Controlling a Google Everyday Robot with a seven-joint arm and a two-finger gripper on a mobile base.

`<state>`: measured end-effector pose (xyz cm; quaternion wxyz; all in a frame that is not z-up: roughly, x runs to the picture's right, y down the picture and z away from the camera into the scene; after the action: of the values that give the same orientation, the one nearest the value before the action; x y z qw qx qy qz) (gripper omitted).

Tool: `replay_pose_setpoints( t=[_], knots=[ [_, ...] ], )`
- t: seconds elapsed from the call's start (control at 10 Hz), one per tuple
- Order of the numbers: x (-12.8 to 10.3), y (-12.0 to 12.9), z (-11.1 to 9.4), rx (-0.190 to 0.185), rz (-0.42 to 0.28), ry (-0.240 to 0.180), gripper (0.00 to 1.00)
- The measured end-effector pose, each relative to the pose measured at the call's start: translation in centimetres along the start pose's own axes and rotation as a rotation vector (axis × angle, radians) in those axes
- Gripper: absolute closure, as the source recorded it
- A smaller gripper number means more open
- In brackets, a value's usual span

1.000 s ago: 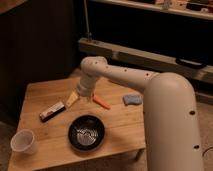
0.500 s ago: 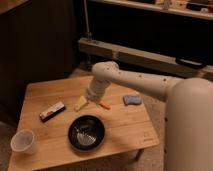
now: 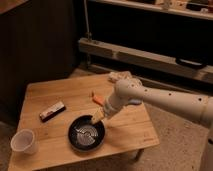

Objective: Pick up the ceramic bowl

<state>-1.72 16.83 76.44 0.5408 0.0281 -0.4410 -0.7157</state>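
Note:
The ceramic bowl (image 3: 86, 133) is round, shallow and glossy black with a pale ringed pattern inside. It sits near the front edge of the wooden table (image 3: 50, 97). My white arm reaches in from the right. My gripper (image 3: 96, 118) hangs right over the bowl's far right rim.
A small white cup (image 3: 23, 141) stands at the table's front left corner. A dark snack bar (image 3: 52, 110) lies left of the bowl. An orange item (image 3: 96, 99) lies behind the gripper, and a blue thing (image 3: 135, 102) shows just behind the arm. Metal shelving stands behind the table.
The arm has swung right and forward across the table. The gripper has come down from the table's middle to the bowl's far right rim. The view has not shifted.

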Motion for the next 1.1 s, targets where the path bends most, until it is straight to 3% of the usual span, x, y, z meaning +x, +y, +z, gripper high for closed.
replay_pose_setpoints(
  t=[0.2, 0.4, 0.8, 1.1],
  knots=[
    [0.4, -0.7, 1.6, 0.015, 0.000, -0.009, 0.43],
    [0.8, -1.3, 2.9, -0.007, 0.016, -0.032, 0.43],
    [-1.9, 0.3, 2.3, -0.041, 0.074, -0.035, 0.43],
    [-2.6, 0.9, 4.5, -0.014, 0.091, -0.057, 0.43]
  ],
)
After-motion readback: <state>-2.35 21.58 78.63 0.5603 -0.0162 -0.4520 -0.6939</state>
